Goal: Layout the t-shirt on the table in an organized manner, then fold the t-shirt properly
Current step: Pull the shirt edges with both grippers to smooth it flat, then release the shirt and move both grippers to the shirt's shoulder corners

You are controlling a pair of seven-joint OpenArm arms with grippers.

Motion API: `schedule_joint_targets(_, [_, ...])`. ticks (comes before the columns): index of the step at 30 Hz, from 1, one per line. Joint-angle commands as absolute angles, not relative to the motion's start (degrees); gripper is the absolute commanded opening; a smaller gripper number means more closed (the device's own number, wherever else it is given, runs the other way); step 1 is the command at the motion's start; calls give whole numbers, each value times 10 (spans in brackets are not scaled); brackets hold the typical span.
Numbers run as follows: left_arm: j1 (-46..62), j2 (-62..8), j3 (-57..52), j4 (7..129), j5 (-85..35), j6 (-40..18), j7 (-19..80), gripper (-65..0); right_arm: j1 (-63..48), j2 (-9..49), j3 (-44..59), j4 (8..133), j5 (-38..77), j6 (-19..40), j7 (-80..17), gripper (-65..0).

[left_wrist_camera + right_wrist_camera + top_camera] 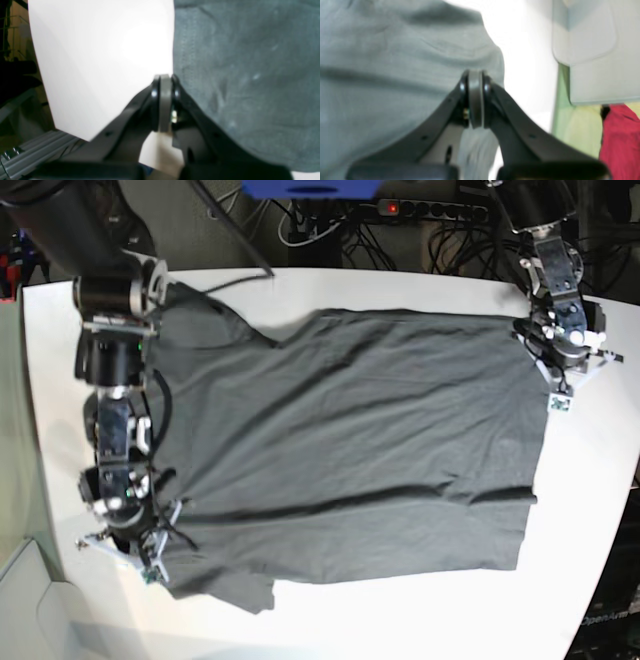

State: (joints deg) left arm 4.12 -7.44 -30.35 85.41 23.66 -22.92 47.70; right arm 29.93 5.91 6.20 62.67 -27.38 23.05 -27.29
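**Stretching the shirt flat, with both edges at risk**

Looking from the base view, I see the t-shirt spread sideways over the white bench, mostly flat, with soft wrinkles and one sleeve bunched at the lower corner near my right arm. The left gripper has its jaws clenched at the edge of the cloth. I cannot tell if any fabric is really caught between them, because the pads appear pressed onto each other, just beside the hem. The right gripper is also clenched, over a raised fold of the shirt; if it pinches cloth, I cannot say.

My judgement is that the layout step is not finished. If I pull outward now and one side holds nothing, the shirt will slide toward the other arm and go crooked. If I pull too strongly, the cloth may slip out and new wrinkles will form.
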Motion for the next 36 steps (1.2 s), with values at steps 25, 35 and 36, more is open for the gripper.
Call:
schedule_joint_targets(25, [0,-97,-301,816,239,-225,454,-649,-97,-25,116,1149,-270,400,-660,-650])
schedule_joint_targets(35, [1,-97,-300,789,239,-225,426,-649,-134,-86,151,1148,-270,400,-660,-551])
schedule_joint_targets(36, [1,-97,-300,787,239,-225,420,-649,-133,-86,151,1148,-270,400,-660,-540])
